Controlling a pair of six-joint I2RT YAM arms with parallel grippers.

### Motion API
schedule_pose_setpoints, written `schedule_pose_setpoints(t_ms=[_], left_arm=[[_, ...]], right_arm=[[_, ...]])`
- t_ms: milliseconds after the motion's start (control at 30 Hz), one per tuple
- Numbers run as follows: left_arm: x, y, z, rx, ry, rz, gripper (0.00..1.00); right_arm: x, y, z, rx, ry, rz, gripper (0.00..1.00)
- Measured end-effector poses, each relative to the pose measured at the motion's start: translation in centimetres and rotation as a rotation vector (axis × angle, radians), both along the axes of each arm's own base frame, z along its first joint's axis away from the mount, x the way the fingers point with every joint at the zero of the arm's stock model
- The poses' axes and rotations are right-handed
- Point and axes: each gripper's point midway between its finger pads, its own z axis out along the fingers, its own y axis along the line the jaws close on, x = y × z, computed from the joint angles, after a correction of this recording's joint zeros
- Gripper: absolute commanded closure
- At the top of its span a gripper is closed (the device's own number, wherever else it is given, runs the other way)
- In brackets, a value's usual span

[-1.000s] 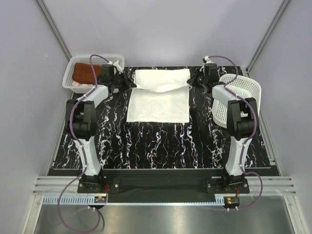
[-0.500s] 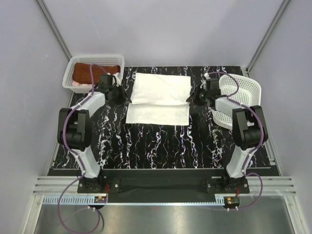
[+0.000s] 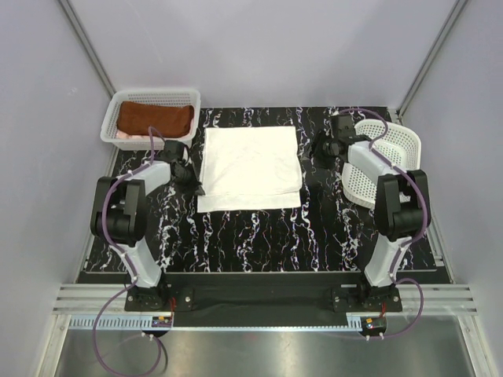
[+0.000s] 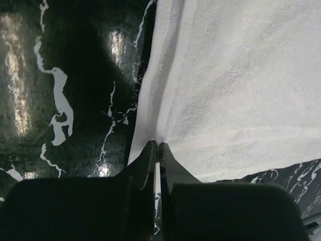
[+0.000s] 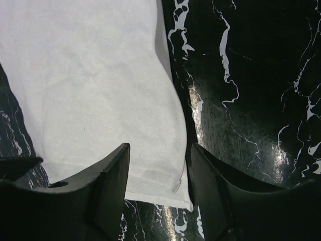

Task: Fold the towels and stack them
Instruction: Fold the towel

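Far-left basket [image 3: 109, 126] holds the rust-brown towel [image 3: 155, 119] on top with a sliver of pink towel [image 3: 122, 135] under it. The left gripper [image 4: 156, 146] is low on the counter [image 3: 259, 236], jaws pinched nearly closed on the left hem of the white towel [image 3: 250, 166] near its front corner. White towel lies flat mid-counter, doubled over, top layer just short of the bottom layer's near edge; right gripper [image 5: 159, 146] sits over its right edge, jaws spread wide and gripping nothing, with a second basket [image 3: 387, 161] standing upright further right.
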Motion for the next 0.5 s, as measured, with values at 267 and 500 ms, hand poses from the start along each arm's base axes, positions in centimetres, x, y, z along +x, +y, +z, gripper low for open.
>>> schedule_pose_setpoints(t_ms=[267,500], left_arm=[[-2.5,0.1,-0.9,0.003,0.051,0.044,1.00],[-2.6,-0.3,-1.0,-0.013,0.047,0.055,1.00]], right_arm=[[-1.9,0.3,-5.2,-0.038,0.246,-0.046,0.44],[-5.9,2.3,-7.8,-0.042,0.360,-0.032,0.45]])
